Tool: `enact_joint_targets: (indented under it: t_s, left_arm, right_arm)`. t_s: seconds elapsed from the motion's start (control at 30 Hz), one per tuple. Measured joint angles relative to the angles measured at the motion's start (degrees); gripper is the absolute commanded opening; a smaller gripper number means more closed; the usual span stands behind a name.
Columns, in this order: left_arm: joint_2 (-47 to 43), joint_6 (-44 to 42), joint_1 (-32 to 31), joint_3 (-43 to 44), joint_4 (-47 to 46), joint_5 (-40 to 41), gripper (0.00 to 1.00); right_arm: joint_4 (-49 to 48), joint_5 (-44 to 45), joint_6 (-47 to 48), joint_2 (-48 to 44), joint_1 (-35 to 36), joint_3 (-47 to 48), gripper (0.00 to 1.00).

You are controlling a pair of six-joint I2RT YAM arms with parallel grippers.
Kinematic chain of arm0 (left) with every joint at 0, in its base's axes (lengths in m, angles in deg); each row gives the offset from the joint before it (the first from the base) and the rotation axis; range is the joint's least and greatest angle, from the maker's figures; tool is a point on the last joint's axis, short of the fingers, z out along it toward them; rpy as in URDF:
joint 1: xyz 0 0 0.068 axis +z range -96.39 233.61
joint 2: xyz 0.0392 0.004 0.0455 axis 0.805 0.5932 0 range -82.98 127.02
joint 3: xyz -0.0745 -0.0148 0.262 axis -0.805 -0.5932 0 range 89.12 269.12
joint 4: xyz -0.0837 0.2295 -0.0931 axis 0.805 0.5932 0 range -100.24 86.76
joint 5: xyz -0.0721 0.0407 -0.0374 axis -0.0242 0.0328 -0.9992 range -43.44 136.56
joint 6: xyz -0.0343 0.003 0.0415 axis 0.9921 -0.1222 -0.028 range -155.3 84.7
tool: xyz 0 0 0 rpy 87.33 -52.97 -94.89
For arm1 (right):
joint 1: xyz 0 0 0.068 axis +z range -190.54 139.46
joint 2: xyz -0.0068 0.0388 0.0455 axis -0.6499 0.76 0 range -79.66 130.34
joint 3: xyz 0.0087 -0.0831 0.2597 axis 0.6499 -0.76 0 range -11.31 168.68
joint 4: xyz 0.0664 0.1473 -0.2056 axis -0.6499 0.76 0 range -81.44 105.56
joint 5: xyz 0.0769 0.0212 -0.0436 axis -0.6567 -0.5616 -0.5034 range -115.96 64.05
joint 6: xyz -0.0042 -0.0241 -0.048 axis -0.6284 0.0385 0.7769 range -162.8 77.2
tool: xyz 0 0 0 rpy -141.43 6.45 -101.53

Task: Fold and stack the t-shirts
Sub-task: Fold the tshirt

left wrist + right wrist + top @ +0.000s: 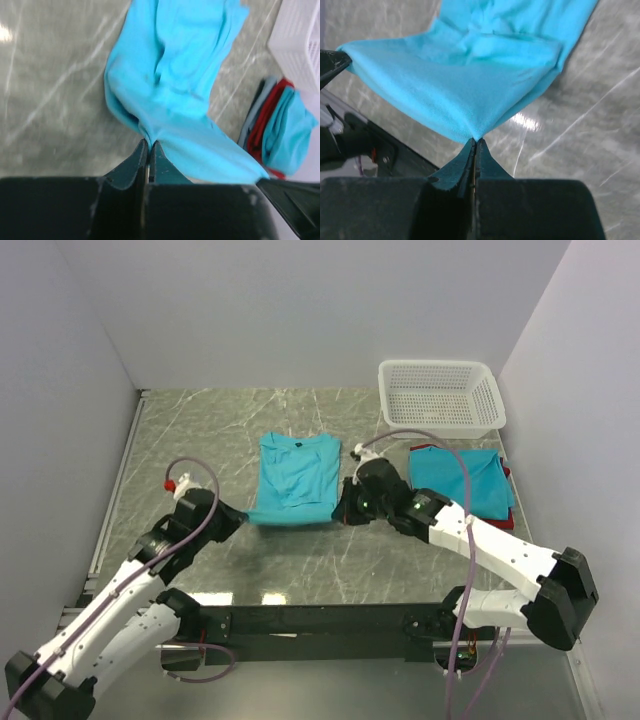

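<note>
The left claw [243, 516] is clenching the near left corner of the teal t-shirt [298, 475], and the right claw [345, 506] is clenching the near right corner. The near hem is therefore stretching taut between them and is being held well off the tabletop [200, 430]. Both wrist views are showing the jaws pressed together with a pinch of cloth coming out of the tips. The rest of the shirt is lying flat in the middle of the tabletop, straight ahead of both claws. Its long axis is running from the near edge toward the far edge, with the collar at the far end. Each arm is sitting at its own corner, so neither is nearer than the other. The likely next move is carrying the hem forward over the body toward the collar, and both claws would need to be travelling level for that. Nothing is lying on the bare surface beyond the collar. The stack of folded shirts [462, 485], teal on top with red and a darker layer beneath, is sitting toward the right edge, just beside the right arm. That makes it the nearer arm for stacking. The white mesh basket [436, 365] is standing in the far right corner, apart from the shirt.
</note>
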Motion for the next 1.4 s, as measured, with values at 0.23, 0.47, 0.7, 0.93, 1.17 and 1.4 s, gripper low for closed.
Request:
enact_joint_targets:
  t_s: [0.23,0.47,0.7,0.93,1.17,1.4]
  left_arm:
    - [13.33,-6.27,2.21,10.4,-7.72,5.29,0.0]
    - [23.52,-11.58,8.68,16.52,-14.67,1.4,0.0]
    - [34.45,-15.58,13.9,22.49,-19.34,-4.9,0.0]
    - [43.65,-17.92,16.85,27.91,-21.75,-9.99,0.0]
    - [51.25,-19.34,18.34,33.22,-22.64,-13.68,0.0]
    - [58.25,-20.44,19.06,37.24,-23.89,-16.04,0.0]
  right_arm:
    - [0.63,-2.91,3.89,3.72,-7.02,7.41,0.0]
    - [0.83,-8.59,6.64,11.37,-12.79,15.32,0.0]
    - [1.14,-10.88,7.69,20.2,-16.26,23.56,0.0]
    - [1.79,-12.02,7.69,26.16,-18.25,27.85,0.0]
    - [2.08,-14.16,7.63,32.06,-20.52,32.57,0.0]
    - [1.86,-16.61,7.17,37.92,-22.8,35.5,0.0]
